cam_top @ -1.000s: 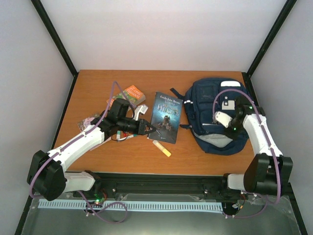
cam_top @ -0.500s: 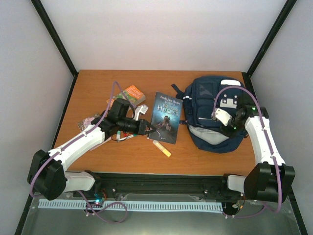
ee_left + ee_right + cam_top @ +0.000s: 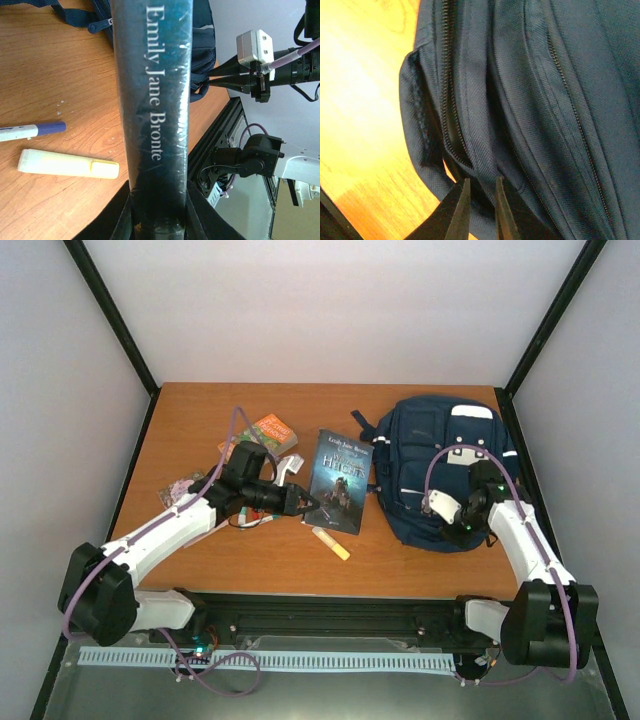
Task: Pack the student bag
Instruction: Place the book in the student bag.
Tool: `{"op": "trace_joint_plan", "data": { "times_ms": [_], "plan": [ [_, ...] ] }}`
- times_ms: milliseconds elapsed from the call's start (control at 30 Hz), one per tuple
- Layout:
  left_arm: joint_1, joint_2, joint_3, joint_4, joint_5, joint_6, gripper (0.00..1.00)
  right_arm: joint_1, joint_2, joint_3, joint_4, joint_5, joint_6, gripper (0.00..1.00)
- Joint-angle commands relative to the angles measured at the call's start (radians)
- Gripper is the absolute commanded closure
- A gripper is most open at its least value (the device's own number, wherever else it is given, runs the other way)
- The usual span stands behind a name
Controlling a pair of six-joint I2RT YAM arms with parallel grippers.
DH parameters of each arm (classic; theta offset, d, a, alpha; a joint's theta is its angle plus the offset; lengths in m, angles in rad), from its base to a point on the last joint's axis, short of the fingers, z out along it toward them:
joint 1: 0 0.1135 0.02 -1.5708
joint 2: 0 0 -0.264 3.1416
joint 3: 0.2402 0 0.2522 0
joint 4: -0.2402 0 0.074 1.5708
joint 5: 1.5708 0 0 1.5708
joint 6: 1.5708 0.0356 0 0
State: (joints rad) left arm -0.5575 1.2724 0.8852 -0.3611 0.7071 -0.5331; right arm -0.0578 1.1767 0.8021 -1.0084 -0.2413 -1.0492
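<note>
1. Wooden orange-brown surface: carries every item listed below except the novel, which is held up above it.
2. Small clear-and-pink packet: near the left edge, just beside the left arm (contents too small to make out).
3. Orange paperback book: lying flat, farther back than the left arm and apart from the other book.
4. White pen with a blue cap: seen by the left wrist camera, lying on the wood just beside item 6 and apart from it.
5. Left hand: clamped on the near left edge of the dark blue-black paperback novel. The left wrist view shows the book running straight out from between the fingers, author's name in white along it (Emily Jane Bronte). The book is held up between the orange paperback and the bag.
6. Pale yellow highlighter marker: flat on the surface, near the novel's near corner and not touching it.
7. Large navy-blue fabric student bag: lying on the right half of the surface with white stripes and patches uppermost, a dark strap trailing toward the novel. The right wrist view shows its woven cloth and zip teeth along the near edge.
8. Right hand: at the bag's near edge, fingers only a narrow slit apart, tips against the cloth (I cannot tell whether any fabric is pinched).
</note>
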Motion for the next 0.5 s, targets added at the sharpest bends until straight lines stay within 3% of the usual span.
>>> {"op": "trace_joint_plan", "data": {
  "times_ms": [0,233,467],
  "plan": [
    [-0.004,-0.011,0.031,0.139,0.055,0.004,0.99,0.008,-0.005,-0.018,0.068,0.01,0.004,0.8],
    [-0.004,-0.009,0.029,0.139,0.053,0.007,0.99,0.016,0.016,-0.033,0.112,0.023,-0.002,0.59],
    [-0.004,-0.004,0.026,0.142,0.053,0.002,0.99,0.03,0.08,-0.04,0.157,0.072,0.013,0.57]
  ]
}}
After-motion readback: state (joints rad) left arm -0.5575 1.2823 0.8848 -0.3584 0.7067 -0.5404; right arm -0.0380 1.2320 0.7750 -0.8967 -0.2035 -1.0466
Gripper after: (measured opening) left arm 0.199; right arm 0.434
